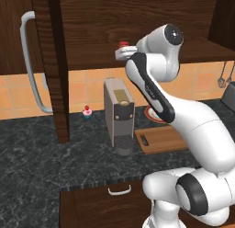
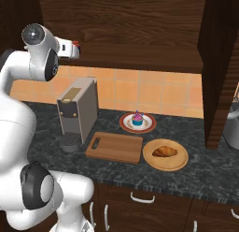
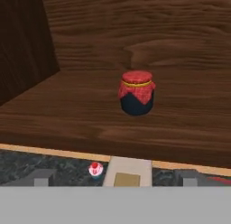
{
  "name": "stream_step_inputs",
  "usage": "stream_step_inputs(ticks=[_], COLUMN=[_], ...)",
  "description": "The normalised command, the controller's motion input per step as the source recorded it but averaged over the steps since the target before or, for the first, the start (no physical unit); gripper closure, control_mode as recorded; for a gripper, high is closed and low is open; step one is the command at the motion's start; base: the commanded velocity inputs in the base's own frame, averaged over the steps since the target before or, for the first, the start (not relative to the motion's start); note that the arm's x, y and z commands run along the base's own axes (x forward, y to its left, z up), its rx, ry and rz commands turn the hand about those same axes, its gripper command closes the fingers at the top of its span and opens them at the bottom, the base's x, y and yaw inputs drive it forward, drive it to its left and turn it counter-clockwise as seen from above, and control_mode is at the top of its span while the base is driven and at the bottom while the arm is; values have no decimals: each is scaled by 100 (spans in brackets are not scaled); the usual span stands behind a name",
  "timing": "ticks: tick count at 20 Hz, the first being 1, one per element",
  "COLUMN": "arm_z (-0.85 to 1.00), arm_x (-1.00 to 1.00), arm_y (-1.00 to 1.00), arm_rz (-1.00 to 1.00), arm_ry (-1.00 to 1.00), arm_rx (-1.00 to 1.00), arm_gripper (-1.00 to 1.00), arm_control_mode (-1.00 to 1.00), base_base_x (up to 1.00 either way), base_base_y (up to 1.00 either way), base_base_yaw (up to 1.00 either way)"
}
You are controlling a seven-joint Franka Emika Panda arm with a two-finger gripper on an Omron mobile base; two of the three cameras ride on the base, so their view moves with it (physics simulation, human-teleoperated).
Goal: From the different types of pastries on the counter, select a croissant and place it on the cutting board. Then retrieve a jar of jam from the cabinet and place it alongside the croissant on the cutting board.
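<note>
The jar of jam (image 3: 136,93), red-lidded with a dark navy body, stands upright on the shelf of the open cabinet (image 1: 92,52). My gripper (image 3: 115,179) is open and held level with the shelf, a short way in front of the jar and apart from it. From the left base the gripper (image 1: 122,51) sits just below the jar's red lid (image 1: 123,43). The croissant (image 2: 165,152) lies on a round wooden plate (image 2: 181,162) just right of the cutting board (image 2: 115,147), which has nothing on it. One cupcake (image 2: 137,119) rests on a red-rimmed plate behind the board. Another cupcake (image 1: 87,112) stands on the counter (image 1: 46,158).
A grey coffee machine (image 1: 118,113) stands on the counter below my gripper, left of the board. The open cabinet door with its curved grey handle (image 1: 31,61) hangs at the left. Utensils (image 1: 225,77) hang at the far right.
</note>
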Motion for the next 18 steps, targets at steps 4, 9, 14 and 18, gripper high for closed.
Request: stream_step_inputs(ticks=[4, 9, 14, 18], arm_z=[52, 32, 0, 0], arm_x=[0, 7, 11, 3], arm_y=[0, -1, -2, -5], arm_rz=[1, -8, -14, -1], arm_ry=[1, 19, 15, 0], arm_rx=[7, 1, 0, 0], arm_gripper=[-100, -100, -100, -100], arm_control_mode=[-100, -100, -100, -100], base_base_x=[0, 0, 0, 0], base_base_y=[0, 0, 0, 0], base_base_yaw=[0, 0, 0, 0])
